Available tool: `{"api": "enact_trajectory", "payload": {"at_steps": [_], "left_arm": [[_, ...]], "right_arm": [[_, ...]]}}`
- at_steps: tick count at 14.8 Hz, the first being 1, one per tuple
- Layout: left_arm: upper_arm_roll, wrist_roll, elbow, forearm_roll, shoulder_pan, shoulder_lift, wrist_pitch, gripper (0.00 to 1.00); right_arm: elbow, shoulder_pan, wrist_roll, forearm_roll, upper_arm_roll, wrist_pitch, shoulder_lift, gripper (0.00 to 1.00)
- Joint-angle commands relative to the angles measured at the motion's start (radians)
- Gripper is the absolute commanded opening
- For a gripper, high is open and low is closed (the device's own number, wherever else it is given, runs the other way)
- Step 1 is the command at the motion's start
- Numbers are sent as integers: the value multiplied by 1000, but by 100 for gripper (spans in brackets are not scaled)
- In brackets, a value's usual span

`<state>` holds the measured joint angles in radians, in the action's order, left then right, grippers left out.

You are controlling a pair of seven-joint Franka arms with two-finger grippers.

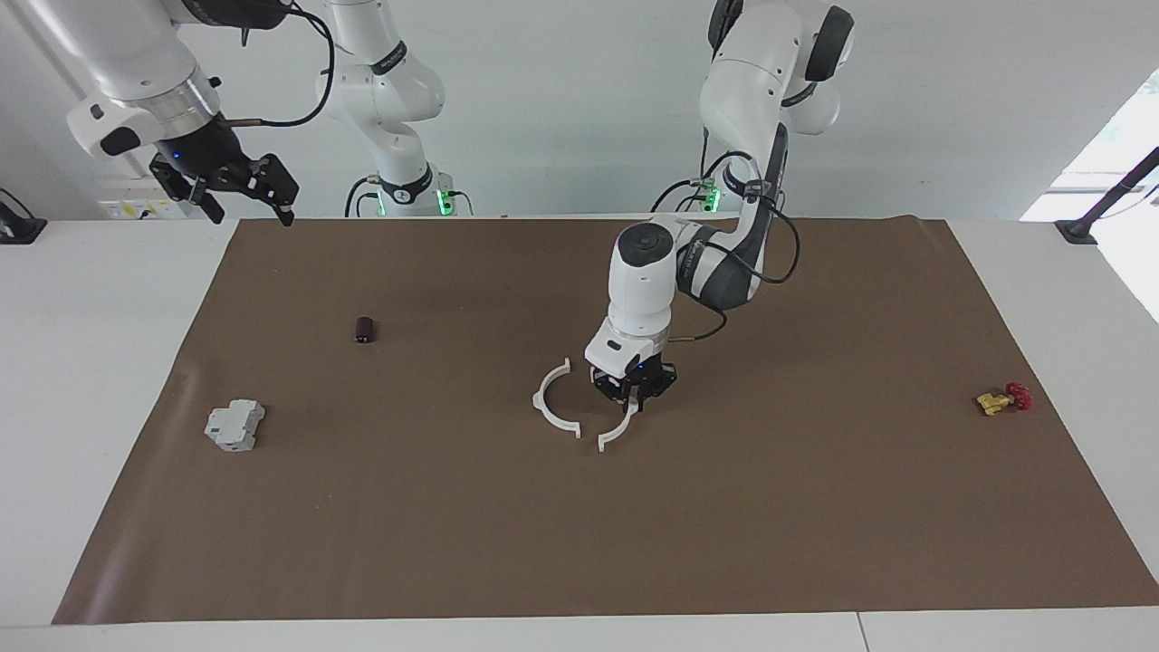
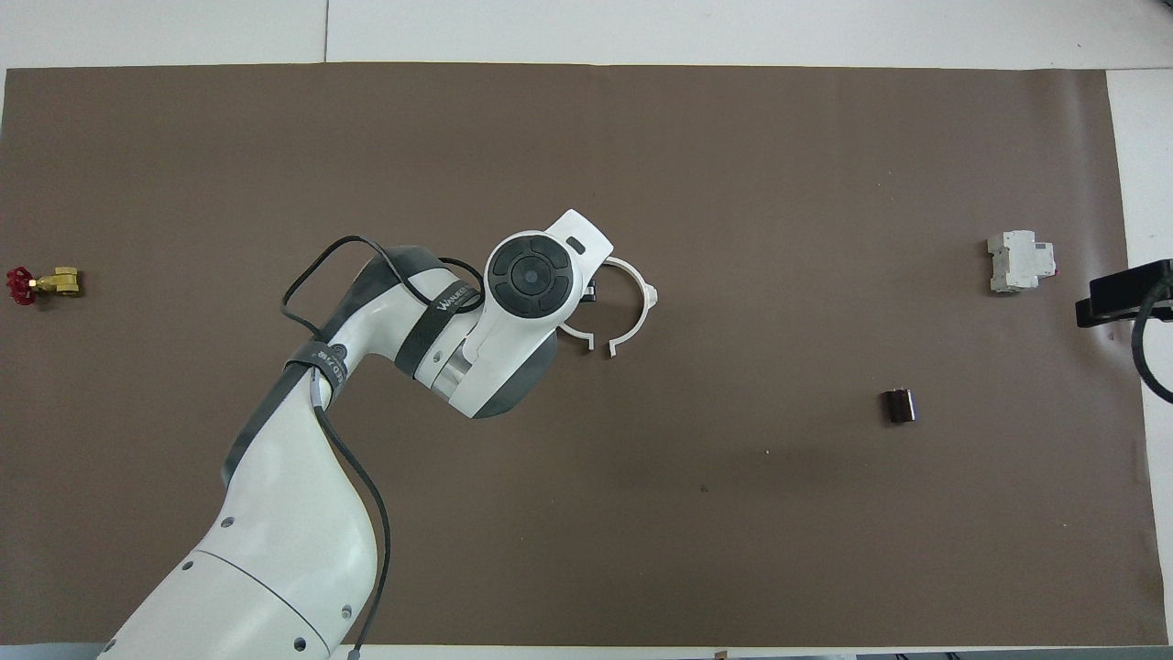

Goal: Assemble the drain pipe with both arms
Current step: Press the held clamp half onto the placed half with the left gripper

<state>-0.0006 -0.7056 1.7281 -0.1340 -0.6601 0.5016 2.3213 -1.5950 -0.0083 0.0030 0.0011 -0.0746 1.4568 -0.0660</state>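
Observation:
Two white half-rings lie at the middle of the brown mat, curved toward each other with a small gap between their tabs farthest from the robots. The free half-ring [image 1: 552, 400] [image 2: 639, 307] lies toward the right arm's end. My left gripper [image 1: 635, 398] points down at mat level, shut on the other half-ring [image 1: 616, 431]. In the overhead view only an end of that half-ring [image 2: 577, 332] shows beside the left wrist. My right gripper [image 1: 252, 215] [image 2: 1123, 295] waits open and empty, raised over the table edge at the right arm's end.
A grey boxy block [image 1: 235, 426] [image 2: 1019, 261] and a small dark cylinder [image 1: 364, 329] [image 2: 899, 405] sit toward the right arm's end. A yellow-and-red valve [image 1: 1003, 399] [image 2: 41, 284] sits at the left arm's end. The brown mat [image 1: 634, 543] covers the table.

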Motion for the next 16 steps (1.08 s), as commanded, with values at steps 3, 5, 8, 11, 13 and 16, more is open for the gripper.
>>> {"api": "enact_trajectory", "payload": {"at_steps": [3, 5, 8, 11, 13, 16], "left_arm": [[11, -15, 47, -10, -16, -28, 33, 0], [11, -15, 45, -9, -16, -28, 46, 0], [11, -26, 45, -9, -30, -28, 38, 0], [11, -74, 45, -9, -32, -28, 41, 0], [10, -103, 47, -9, -32, -28, 41, 0], [10, -106, 51, -9, -32, -29, 47, 0]], "right_arm": [[-19, -15, -21, -1, 10, 10, -14, 100], [-19, -15, -21, -1, 10, 10, -15, 100], [-20, -15, -21, -1, 10, 10, -14, 100], [-19, -15, -21, -1, 10, 10, -15, 100], [-19, -15, -23, -1, 10, 10, -15, 100], [-19, -15, -21, -1, 10, 10, -15, 100]]}}
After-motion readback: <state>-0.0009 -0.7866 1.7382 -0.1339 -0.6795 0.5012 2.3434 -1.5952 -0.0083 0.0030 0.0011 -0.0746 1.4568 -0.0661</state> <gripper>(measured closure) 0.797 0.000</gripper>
